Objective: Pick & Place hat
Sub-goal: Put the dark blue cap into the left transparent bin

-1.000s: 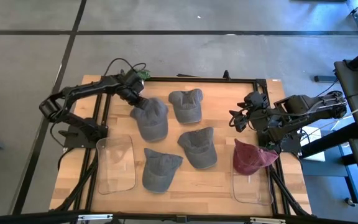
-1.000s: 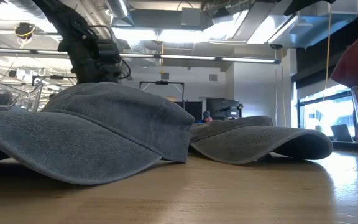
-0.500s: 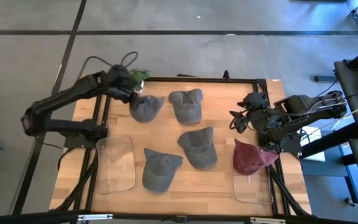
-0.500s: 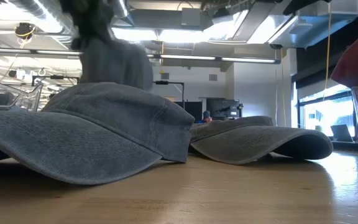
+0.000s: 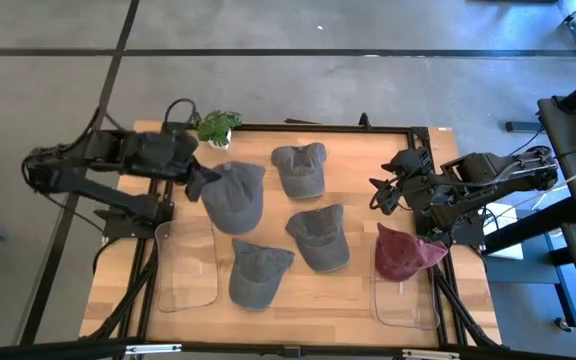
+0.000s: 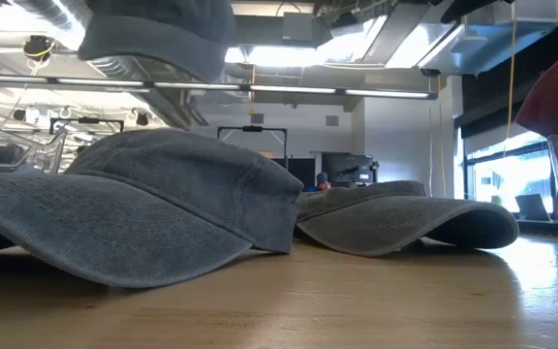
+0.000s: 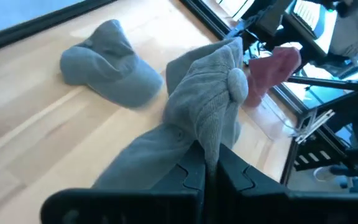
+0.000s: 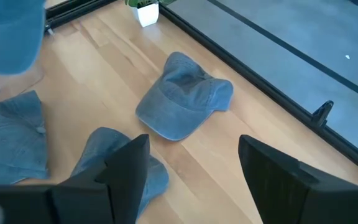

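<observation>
My left gripper (image 5: 196, 181) is shut on a grey cap (image 5: 234, 194), held in the air over the table's far left part; the cap also shows in the left wrist view (image 7: 207, 102) and at the top of the low view (image 6: 158, 34). Three more grey caps lie crown up on the table: far centre (image 5: 300, 170), centre (image 5: 320, 236), near centre (image 5: 256, 270). A maroon cap (image 5: 405, 253) rests on a clear container (image 5: 406, 300) at the right. My right gripper (image 5: 380, 194) is open and empty at the right. My left gripper pinches a gathered fold of the cap's crown fabric (image 7: 205, 149) between its two fingers. The fingers come at a slant from the table's left side. The cap is lifted clear of the table and hangs crumpled beyond the fingertips, its top button (image 7: 238, 85) showing.
A clear empty container (image 5: 188, 262) lies at the near left. A small potted plant (image 5: 218, 127) stands at the far left edge. A black frame (image 5: 328, 128) runs round the table. Bare wood shows where the held cap lay.
My left gripper has lifted the grey cap off the table and drawn it toward the table's left and near side. The cap has left the wood, crumpled up, then hangs clear. The arm has swung back to the left. My right arm has kept still.
</observation>
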Motion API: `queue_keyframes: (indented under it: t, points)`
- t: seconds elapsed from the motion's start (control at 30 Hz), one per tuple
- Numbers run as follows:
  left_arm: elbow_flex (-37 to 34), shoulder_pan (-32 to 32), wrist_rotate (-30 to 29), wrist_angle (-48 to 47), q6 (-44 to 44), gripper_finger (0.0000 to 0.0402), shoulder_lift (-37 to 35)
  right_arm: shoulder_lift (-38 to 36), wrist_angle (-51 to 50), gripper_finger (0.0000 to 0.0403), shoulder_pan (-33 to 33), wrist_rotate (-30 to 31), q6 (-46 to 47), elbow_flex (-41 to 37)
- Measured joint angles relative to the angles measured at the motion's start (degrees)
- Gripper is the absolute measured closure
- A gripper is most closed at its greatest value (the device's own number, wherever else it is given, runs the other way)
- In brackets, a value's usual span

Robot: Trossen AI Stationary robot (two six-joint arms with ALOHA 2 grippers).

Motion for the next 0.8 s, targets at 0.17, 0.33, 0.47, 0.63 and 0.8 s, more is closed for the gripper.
queue_keyframes:
  t: [0.17,0.33,0.47,0.63,0.8]
  points:
    - [0.00,-15.59,-12.89,-1.26,-9.17,0.0398,0.19,0.02,0.18,0.0156,0.00,-0.09,0.15,-1.77]
    - [0.00,-27.91,-22.03,-2.76,-16.86,0.0398,0.26,0.07,2.29,0.0156,0.00,-1.49,0.39,-4.67]
    - [0.00,-35.60,-27.78,-6.03,-23.67,0.0398,1.06,0.04,3.58,0.0156,0.00,-1.63,0.48,-6.20]
    - [-0.02,-43.09,-29.92,-14.82,-36.59,0.0398,3.03,0.04,5.62,0.0156,0.00,-1.62,0.40,-6.32]
    - [-0.02,-48.17,-28.71,-22.91,-49.39,0.0398,5.42,0.02,7.06,0.0156,0.00,-1.62,0.39,-6.32]
